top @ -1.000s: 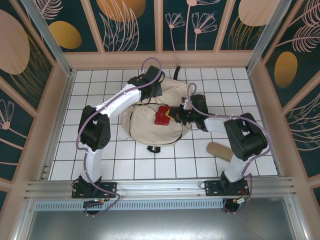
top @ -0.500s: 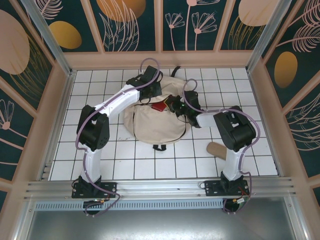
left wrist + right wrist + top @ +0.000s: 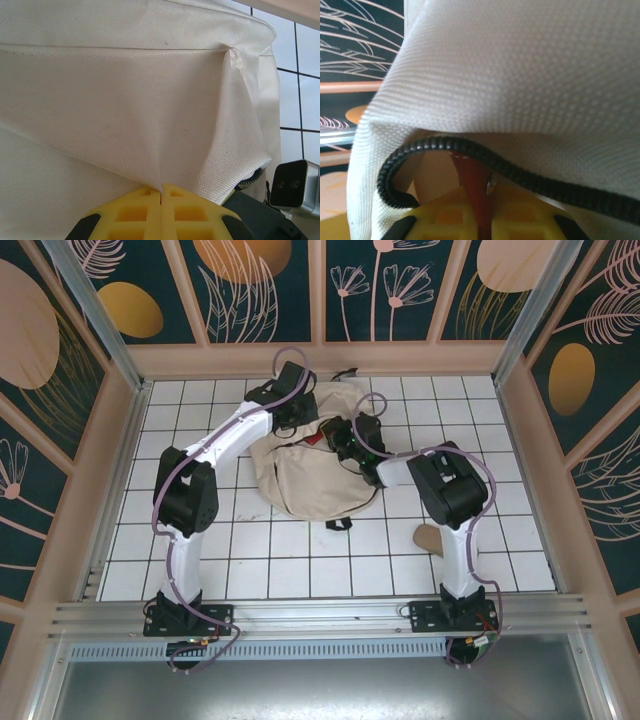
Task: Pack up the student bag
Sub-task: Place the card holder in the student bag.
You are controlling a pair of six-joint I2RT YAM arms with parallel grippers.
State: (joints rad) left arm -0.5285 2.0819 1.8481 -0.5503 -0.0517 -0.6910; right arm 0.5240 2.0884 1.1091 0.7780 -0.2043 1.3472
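Two arms work over a white tiled table (image 3: 250,560), and we see both reaching in to the student bag (image 3: 320,485). The bag is the biggest item and lies slumped on the tiles at the back middle, cream fabric up, with a black strap end poking out at its near edge. The left arm (image 3: 215,455) comes in from the left to the bag's far left edge. The right arm (image 3: 450,485) bends in from the right to the bag's top opening.

In its wrist view we see the left gripper (image 3: 161,192) with yellow pads pressed together, pinching a fold of the cream cloth, which is pulled up into a tent. The right gripper (image 3: 479,202) sits under a draped flap of the bag, pads narrow, with a red item (image 3: 472,175) clamped between them. A black zipper (image 3: 470,147) curves just above that red item.

We note a brown cardboard tube (image 3: 428,537) on the tiles near the right arm, well apart from the bag and partly hidden.
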